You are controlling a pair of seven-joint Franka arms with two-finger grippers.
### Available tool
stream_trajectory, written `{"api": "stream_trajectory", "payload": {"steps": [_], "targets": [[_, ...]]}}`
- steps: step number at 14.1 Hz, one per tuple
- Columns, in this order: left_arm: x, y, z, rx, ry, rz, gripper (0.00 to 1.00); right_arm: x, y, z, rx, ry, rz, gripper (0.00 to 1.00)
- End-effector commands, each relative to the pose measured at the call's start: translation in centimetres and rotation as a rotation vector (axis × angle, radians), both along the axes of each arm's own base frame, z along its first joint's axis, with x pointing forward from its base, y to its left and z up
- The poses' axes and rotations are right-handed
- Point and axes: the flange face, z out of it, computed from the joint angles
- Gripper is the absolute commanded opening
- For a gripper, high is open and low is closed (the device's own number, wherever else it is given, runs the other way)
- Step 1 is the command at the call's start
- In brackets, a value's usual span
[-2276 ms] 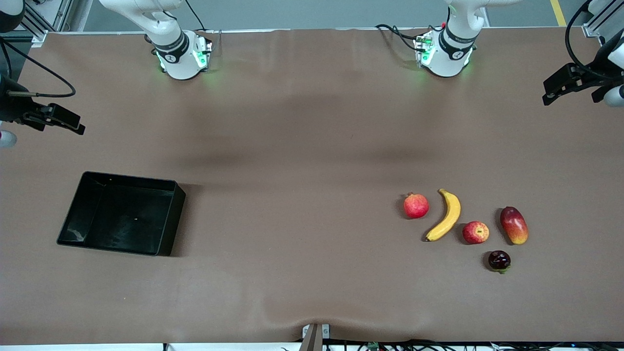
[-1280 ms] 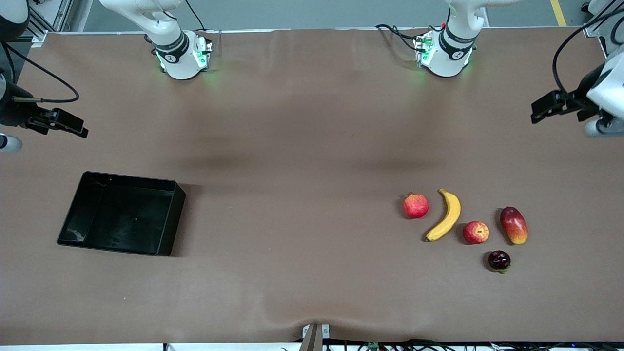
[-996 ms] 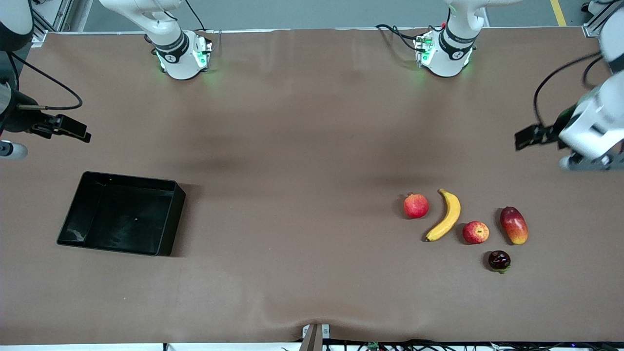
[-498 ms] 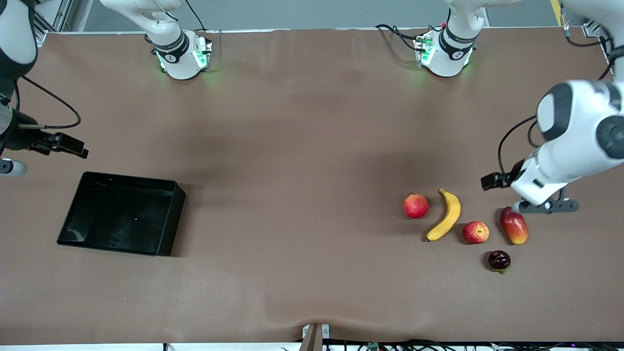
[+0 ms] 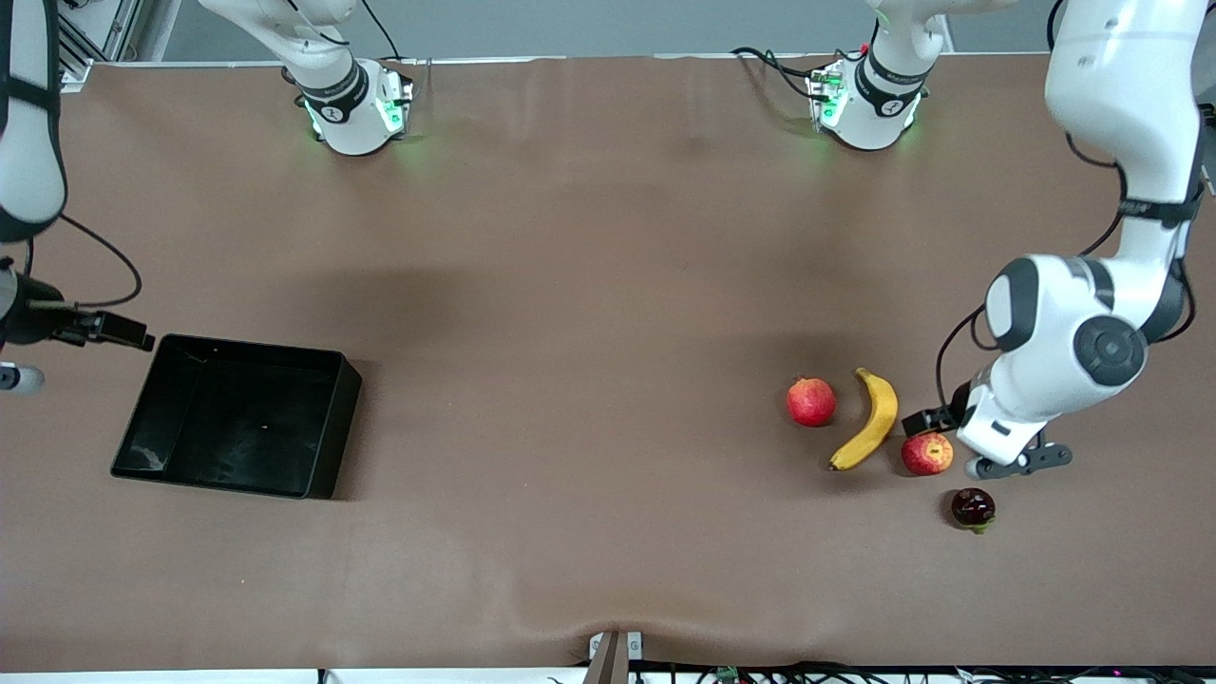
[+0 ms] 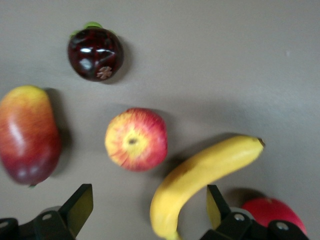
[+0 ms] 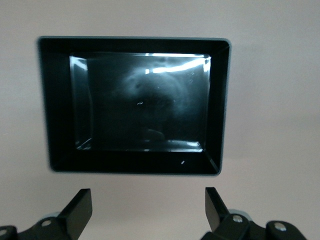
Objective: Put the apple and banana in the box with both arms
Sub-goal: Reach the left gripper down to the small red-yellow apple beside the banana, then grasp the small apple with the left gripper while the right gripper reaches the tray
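Observation:
The apple (image 5: 927,453) lies beside the banana (image 5: 869,420) toward the left arm's end of the table. My left gripper (image 5: 926,418) hangs open and empty just above them. In the left wrist view its fingertips (image 6: 80,205) straddle the table by the apple (image 6: 136,139) and the banana's end (image 6: 200,177). The black box (image 5: 328,418) sits empty toward the right arm's end. My right gripper (image 5: 123,332) is open and empty over the table just outside the box's rim. The right wrist view shows the box (image 7: 60,105) past the open gripper (image 7: 148,205).
A pinkish-red round fruit (image 5: 810,401) lies beside the banana. A dark maroon fruit (image 5: 973,507) lies nearer the front camera than the apple. A red-and-yellow mango (image 6: 29,134) lies beside the apple, hidden under the left arm in the front view.
My left arm swung in from the table's end and came down over the fruit. My right gripper drifted closer to the box. The fruits and the box have not moved.

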Motion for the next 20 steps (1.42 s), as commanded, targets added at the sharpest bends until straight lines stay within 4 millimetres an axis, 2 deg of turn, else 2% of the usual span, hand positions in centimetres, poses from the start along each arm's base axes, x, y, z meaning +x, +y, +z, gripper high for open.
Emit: {"api": "stream_trajectory", "payload": {"steps": [1,6,9,10,11,12,14,15,16,17,18,20], "targets": [[1.9,0.2,-2.5,-0.009,-0.007,0.024,1.0,0.8,-3.5,-4.2,-0.007,0.009,0.009,1.0],[2.3,1.3,-5.5,0.058,-0.019,-0.015,1.0,1.4,-8.4,-11.6,-0.004,0.003,0.01,1.0],[2.4,1.3,-6.6,0.057,-0.019,-0.016,1.0,1.5,-10.2,-15.8,-0.005,0.0,0.014,1.0],[2.5,1.2,-6.6,0.058,-0.021,-0.023,0.71,1.4,-10.5,-17.3,-0.002,0.007,0.012,1.0],[2.6,1.2,-6.4,0.059,-0.024,-0.024,0.25,1.5,-10.8,-18.5,-0.001,0.013,0.009,1.0],[2.6,1.2,-6.1,0.06,-0.029,-0.025,0.0,1.5,-10.8,-19.6,0.0,0.018,0.01,1.0],[2.9,1.5,-4.9,0.062,-0.045,-0.023,0.0,1.5,-10.8,-21.4,-0.004,0.018,0.013,1.0],[3.1,1.6,-3.5,0.065,-0.056,-0.021,0.0,1.4,-10.9,-22.1,-0.002,0.029,0.021,0.82],[3.1,1.6,-2.4,0.068,-0.053,-0.021,0.0,1.4,-10.9,-22.3,0.001,0.032,0.035,0.42],[3.0,1.7,-0.5,0.072,-0.057,-0.023,0.0,1.3,-10.9,-22.7,0.003,0.037,0.036,0.07],[2.9,1.7,1.1,0.074,-0.058,-0.022,0.0,1.3,-10.8,-22.8,0.003,0.039,0.036,0.0],[2.4,1.0,4.9,0.08,-0.056,-0.028,0.0,1.3,-10.7,-22.8,0.004,0.04,0.038,0.0]]}}
